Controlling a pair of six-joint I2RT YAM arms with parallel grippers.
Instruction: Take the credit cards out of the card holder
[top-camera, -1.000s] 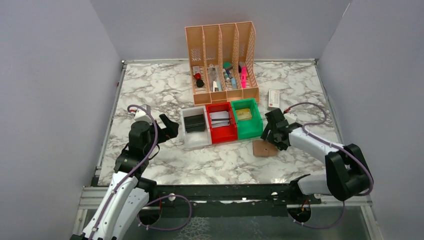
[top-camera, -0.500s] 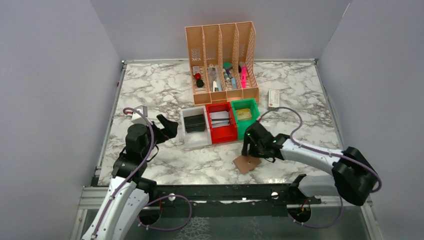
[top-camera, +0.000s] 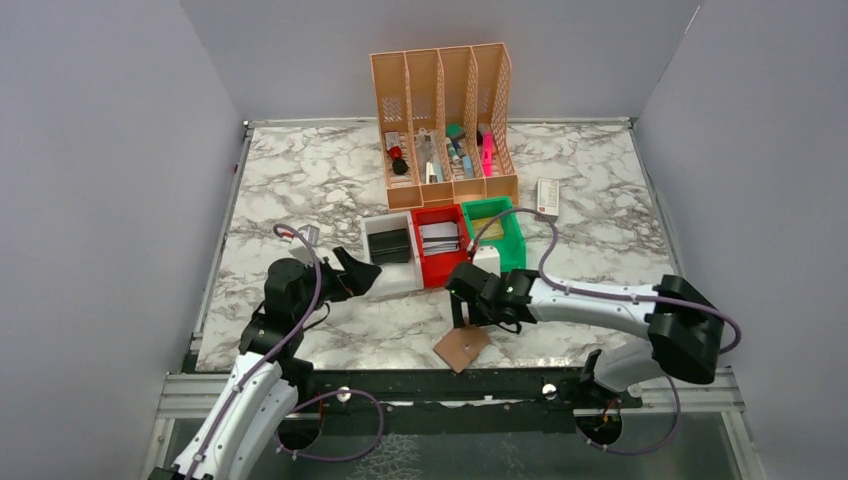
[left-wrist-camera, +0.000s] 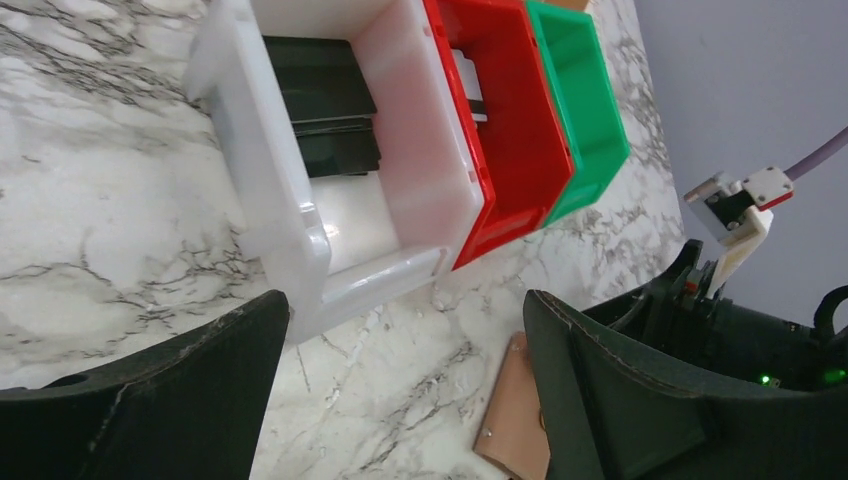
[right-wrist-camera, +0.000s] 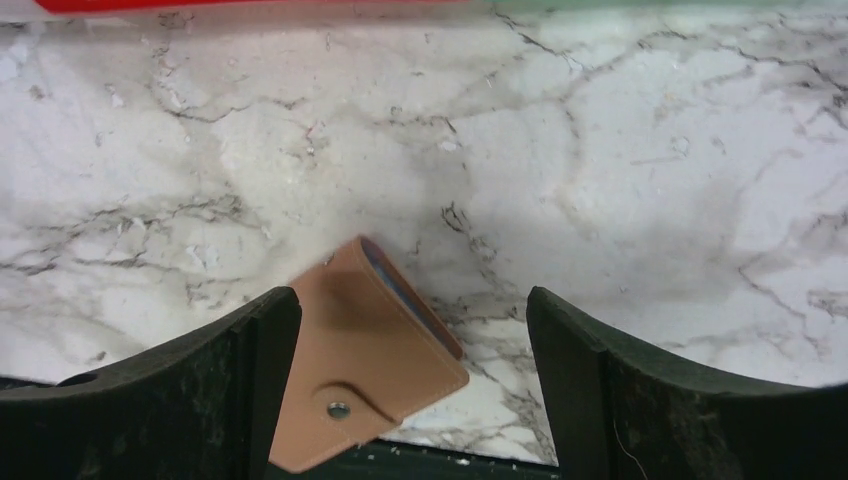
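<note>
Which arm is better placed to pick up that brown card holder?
Right. The right pincer hangs open just above the flat tan-brown card holder; the left pincer faces the white plastic bin.

Over the last second I've swung the right gripper (top-camera: 466, 315) from the right side of the table (top-camera: 300, 200) leftward to its middle. The card holder (top-camera: 462, 347) has travelled with it, from just off the green bin's (top-camera: 516, 250) near-right corner to the table's near edge, where 1 corner looks to hang over. The jaws now stand spread above it. The left gripper (top-camera: 358, 275) has moved right to the white bin's (top-camera: 395, 284) near-left corner.
</note>
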